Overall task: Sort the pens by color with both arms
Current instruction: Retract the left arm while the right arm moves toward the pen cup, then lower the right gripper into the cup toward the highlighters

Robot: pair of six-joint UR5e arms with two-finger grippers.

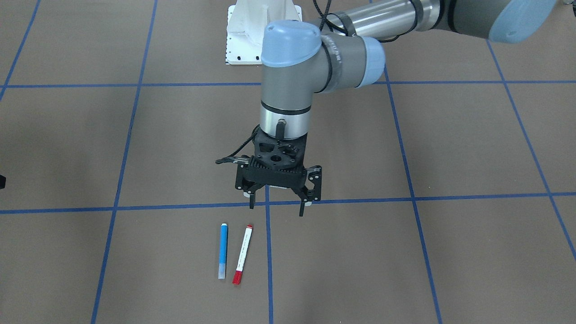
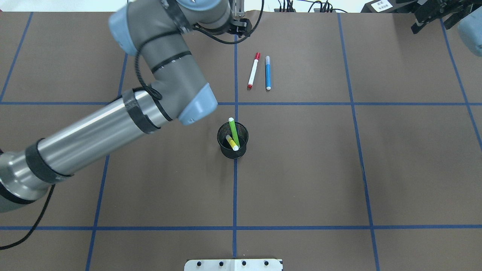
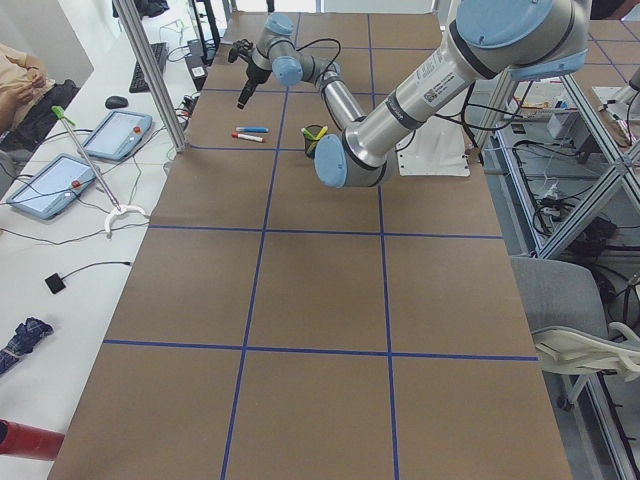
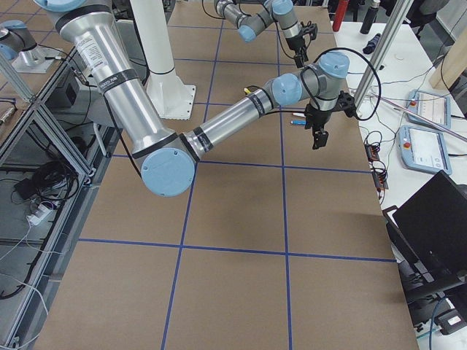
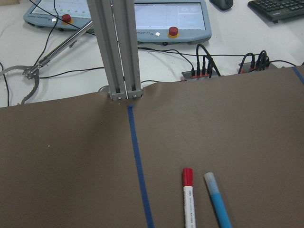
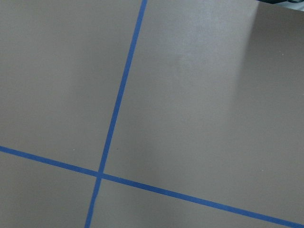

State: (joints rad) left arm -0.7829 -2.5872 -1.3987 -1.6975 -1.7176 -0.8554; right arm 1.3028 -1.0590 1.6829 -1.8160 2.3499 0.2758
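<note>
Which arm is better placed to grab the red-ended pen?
Left. The left tool hangs open just short of the red-ended pen and blue pen; the right tool is far away.

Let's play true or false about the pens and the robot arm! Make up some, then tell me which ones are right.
1. The green pen stands in the black mesh cup. True.
2. The blue pen is in the cup too. False: it lies on the table beside the red pen.
3. The left gripper is holding a pen. False: it is open and empty.
4. The yellow pen shares the cup with the green pen. True.
</note>
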